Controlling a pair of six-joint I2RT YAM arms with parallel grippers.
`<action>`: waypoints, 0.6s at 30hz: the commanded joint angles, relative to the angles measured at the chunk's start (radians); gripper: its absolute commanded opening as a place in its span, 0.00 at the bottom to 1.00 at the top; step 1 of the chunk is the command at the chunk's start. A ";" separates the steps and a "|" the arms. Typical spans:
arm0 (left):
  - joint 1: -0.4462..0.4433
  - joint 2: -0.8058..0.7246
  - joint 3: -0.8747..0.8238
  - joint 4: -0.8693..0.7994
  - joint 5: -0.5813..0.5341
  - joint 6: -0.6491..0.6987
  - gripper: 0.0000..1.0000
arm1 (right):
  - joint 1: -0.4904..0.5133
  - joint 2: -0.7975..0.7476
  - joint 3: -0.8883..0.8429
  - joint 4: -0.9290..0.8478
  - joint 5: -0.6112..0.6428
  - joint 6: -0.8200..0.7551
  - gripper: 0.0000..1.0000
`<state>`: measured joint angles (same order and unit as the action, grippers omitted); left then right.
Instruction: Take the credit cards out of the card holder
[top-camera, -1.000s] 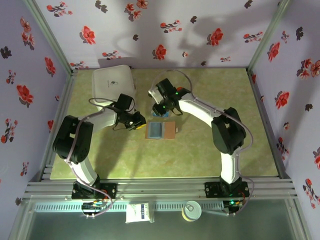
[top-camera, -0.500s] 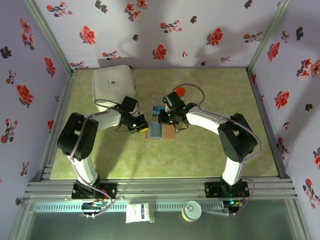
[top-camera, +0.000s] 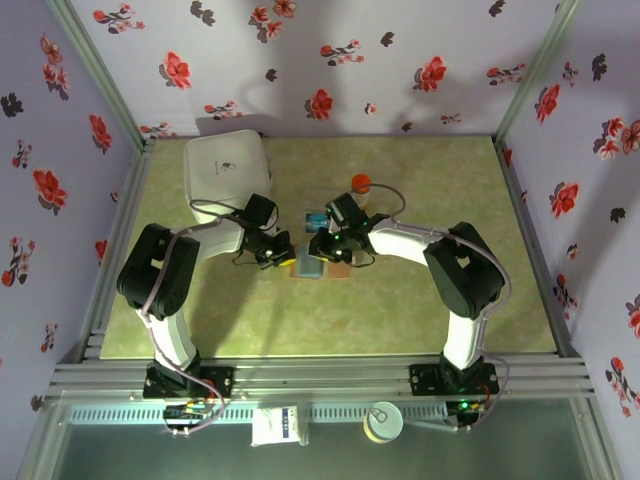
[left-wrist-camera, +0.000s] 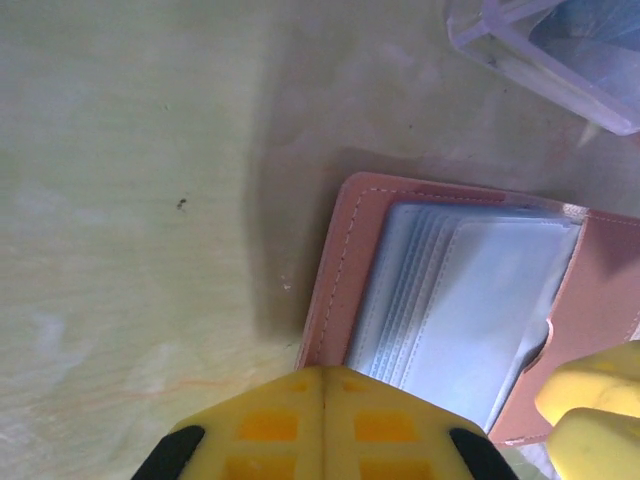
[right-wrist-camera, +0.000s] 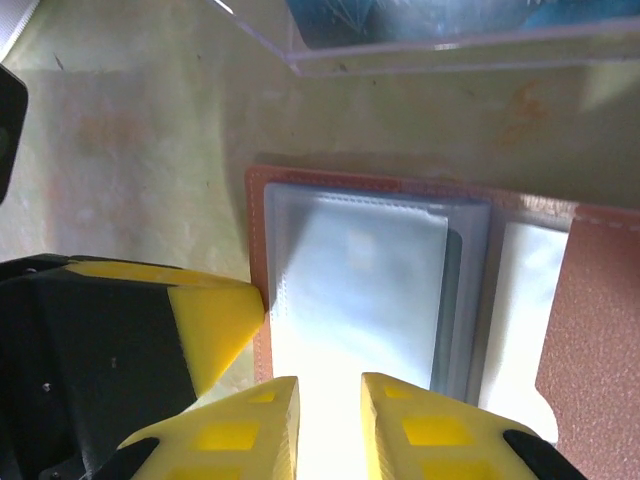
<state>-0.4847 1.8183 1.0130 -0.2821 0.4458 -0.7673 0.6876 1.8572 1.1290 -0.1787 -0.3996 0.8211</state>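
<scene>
The card holder (top-camera: 322, 264) lies spread open on the desk (top-camera: 420, 310), just beside the clear box (top-camera: 315, 220). In the last second both arms closed in: the left fingers (left-wrist-camera: 270, 430) pressed together at its left rim (probably pinning it), and the right fingers (right-wrist-camera: 240, 430), slightly parted, came over its sleeves (right-wrist-camera: 360, 290), so pulling a card looks next.

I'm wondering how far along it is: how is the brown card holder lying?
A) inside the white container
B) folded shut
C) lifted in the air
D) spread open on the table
D: the card holder lies spread open on the table, its inside facing up.
</scene>
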 joint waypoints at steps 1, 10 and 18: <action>-0.005 0.022 -0.001 -0.040 -0.016 0.029 0.01 | 0.007 0.012 -0.016 0.025 -0.028 0.029 0.23; -0.005 0.026 0.001 -0.044 -0.019 0.030 0.01 | 0.006 0.041 0.007 -0.018 -0.011 0.002 0.24; -0.004 0.029 0.004 -0.044 -0.021 0.032 0.01 | -0.003 0.038 0.015 -0.073 0.026 -0.022 0.24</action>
<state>-0.4847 1.8191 1.0130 -0.2924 0.4450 -0.7555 0.6872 1.8839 1.1244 -0.2070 -0.4030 0.8188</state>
